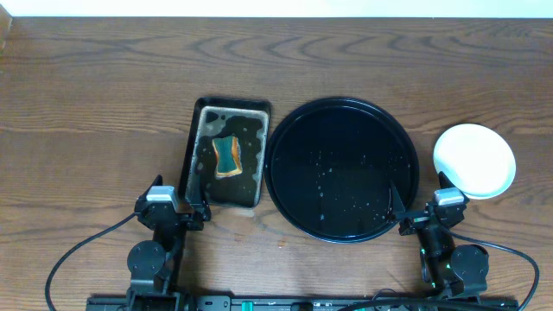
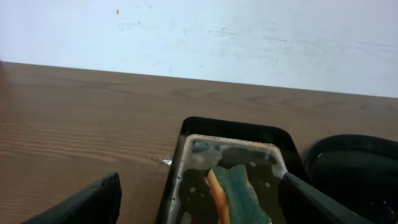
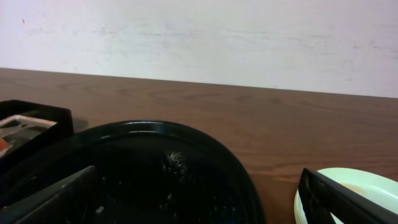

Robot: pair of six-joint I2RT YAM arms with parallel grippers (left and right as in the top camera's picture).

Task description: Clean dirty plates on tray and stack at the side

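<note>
The large round black tray lies at the table's middle right with only water drops on it; it also shows in the right wrist view. The plates sit as a pale stack on the wood to the tray's right, its edge showing in the right wrist view. My left gripper is open and empty at the front, just short of the sponge pan; it also shows in the left wrist view. My right gripper is open and empty by the tray's front right rim.
A rectangular dark pan with soapy water and a teal-and-yellow sponge stands left of the tray; both show in the left wrist view, the pan and the sponge. Bare wood table lies behind and to the left.
</note>
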